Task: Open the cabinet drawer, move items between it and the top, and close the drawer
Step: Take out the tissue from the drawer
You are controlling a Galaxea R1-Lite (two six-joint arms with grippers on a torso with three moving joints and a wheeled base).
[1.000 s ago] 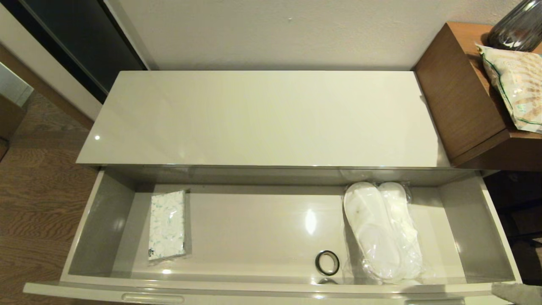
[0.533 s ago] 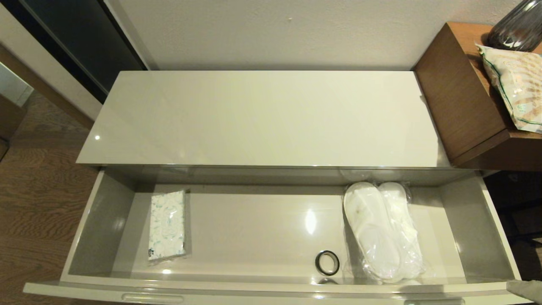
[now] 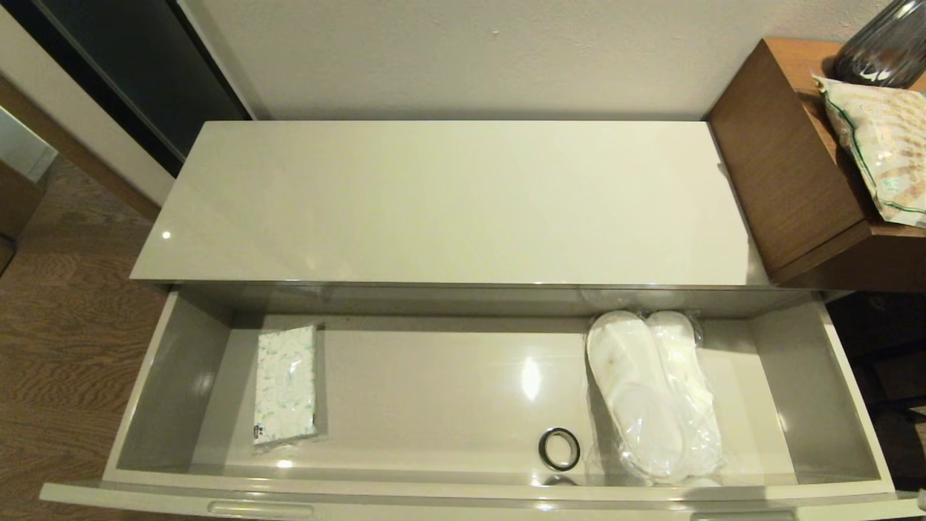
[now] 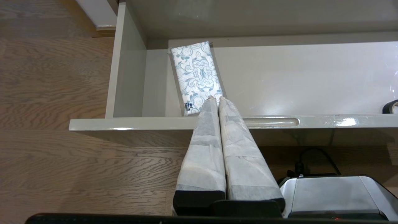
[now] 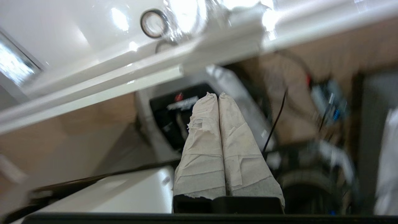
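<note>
The cabinet drawer stands pulled open below the bare cream-white top. Inside it, the wrapped white slippers lie at the right and the flat pack with blue-green print lies at the left. Neither arm shows in the head view. In the left wrist view my left gripper is shut and empty, held in front of the drawer's front rim, pointing at the pack. In the right wrist view my right gripper is shut and empty, low in front of the drawer, below its rim.
A small black ring lies on the drawer floor beside the slippers. A brown wooden box stands at the right with a beige snack bag and a dark vase on it. Wooden floor lies to the left.
The grey tip of my right gripper, seen at the drawer's front right corner, has slid out past the bottom right of the head view. The drawer and its items have not moved.
</note>
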